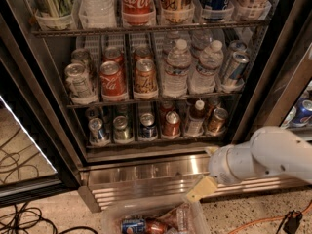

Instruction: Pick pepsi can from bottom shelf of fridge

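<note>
The fridge [44, 106] stands open with wire racks of drinks. On the bottom shelf [156, 141] a row of cans sits in narrow lanes. The pepsi can [147, 127], dark blue with a silver top, stands in the third lane from the left, between a silver can [122, 128] and a copper-red can [171, 124]. My gripper [201, 189] hangs at the end of the white arm [263, 157], low in front of the steel base grille [141, 179]. It is below and to the right of the pepsi can, apart from it, and holds nothing that shows.
A pale silver-blue can [97, 129] is in the leftmost lane; a small bottle [196, 118] and a copper can [217, 121] stand at the right. A clear plastic bin [112, 217] holding cans sits on the floor below the gripper. Cables [19, 213] lie at the left.
</note>
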Available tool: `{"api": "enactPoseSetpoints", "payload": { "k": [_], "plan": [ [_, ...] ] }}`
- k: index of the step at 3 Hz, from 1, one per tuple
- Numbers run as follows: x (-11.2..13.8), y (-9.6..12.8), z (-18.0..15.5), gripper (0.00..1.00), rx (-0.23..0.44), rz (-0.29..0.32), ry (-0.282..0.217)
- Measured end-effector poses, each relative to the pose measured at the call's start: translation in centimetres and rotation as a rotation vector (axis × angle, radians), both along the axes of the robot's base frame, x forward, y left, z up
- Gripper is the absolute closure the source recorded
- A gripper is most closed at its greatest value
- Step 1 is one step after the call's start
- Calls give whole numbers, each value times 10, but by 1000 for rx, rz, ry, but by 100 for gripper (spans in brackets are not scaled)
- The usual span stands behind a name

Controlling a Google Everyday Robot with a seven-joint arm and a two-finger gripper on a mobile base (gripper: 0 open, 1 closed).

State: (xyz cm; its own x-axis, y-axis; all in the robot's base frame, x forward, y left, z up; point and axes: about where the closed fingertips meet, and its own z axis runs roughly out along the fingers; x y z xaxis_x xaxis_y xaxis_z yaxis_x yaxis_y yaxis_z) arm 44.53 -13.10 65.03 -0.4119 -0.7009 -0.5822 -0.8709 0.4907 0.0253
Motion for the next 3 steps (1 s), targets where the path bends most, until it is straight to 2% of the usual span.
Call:
{"api": "enactPoseSetpoints", "payload": {
  "k": [1, 2, 3],
  "plan": [
    [2, 28, -6, 0, 71, -91, -55],
    [20, 27, 1, 0, 73, -127, -121],
    [20, 27, 1, 0, 73, -127, -121]
  ]
}}
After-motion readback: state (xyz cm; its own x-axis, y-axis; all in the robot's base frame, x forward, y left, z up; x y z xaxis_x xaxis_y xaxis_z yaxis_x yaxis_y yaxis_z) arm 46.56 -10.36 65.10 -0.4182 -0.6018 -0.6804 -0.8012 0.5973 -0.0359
